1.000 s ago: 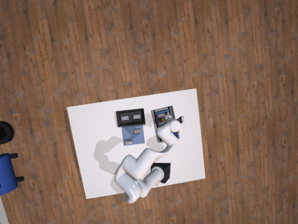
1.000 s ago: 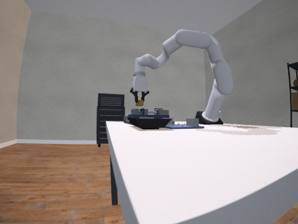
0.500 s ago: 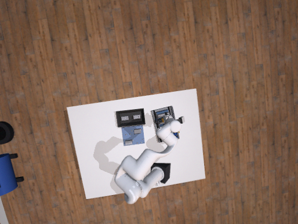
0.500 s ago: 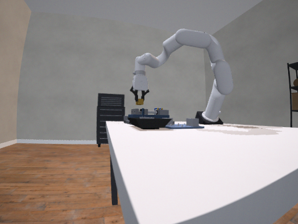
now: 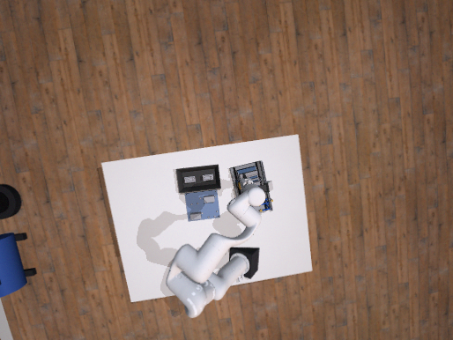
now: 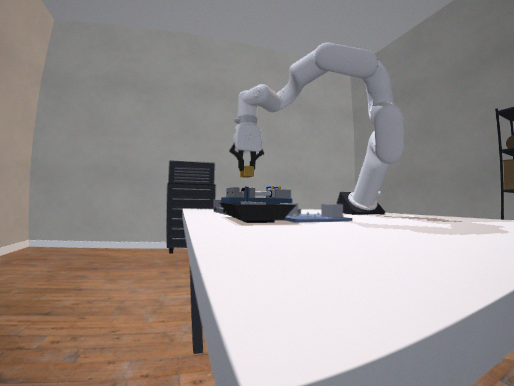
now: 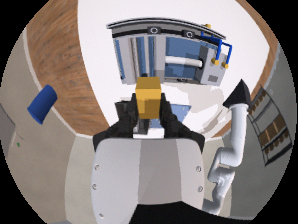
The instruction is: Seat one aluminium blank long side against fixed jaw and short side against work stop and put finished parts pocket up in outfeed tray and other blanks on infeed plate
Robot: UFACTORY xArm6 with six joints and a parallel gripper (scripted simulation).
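Observation:
My gripper (image 6: 247, 169) is shut on a brass blank (image 6: 247, 172) and holds it in the air above the vise (image 6: 257, 194). The brass blank also shows between the fingers in the wrist view (image 7: 149, 96), with the vise (image 7: 169, 51) below it. In the top view the arm's wrist (image 5: 256, 195) covers part of the vise. The black outfeed tray (image 5: 198, 178) holds two grey parts (image 5: 189, 179) (image 5: 207, 177). The blue infeed plate (image 5: 202, 205) carries two aluminium blanks (image 5: 209, 199) (image 5: 196, 215).
The arm's black base (image 5: 245, 261) stands near the table's front edge. A black cabinet (image 6: 191, 202) stands behind the table. A shelf (image 6: 505, 160) is at the far right. A blue object (image 5: 10, 264) and a black round object (image 5: 8, 201) are on the floor at the left.

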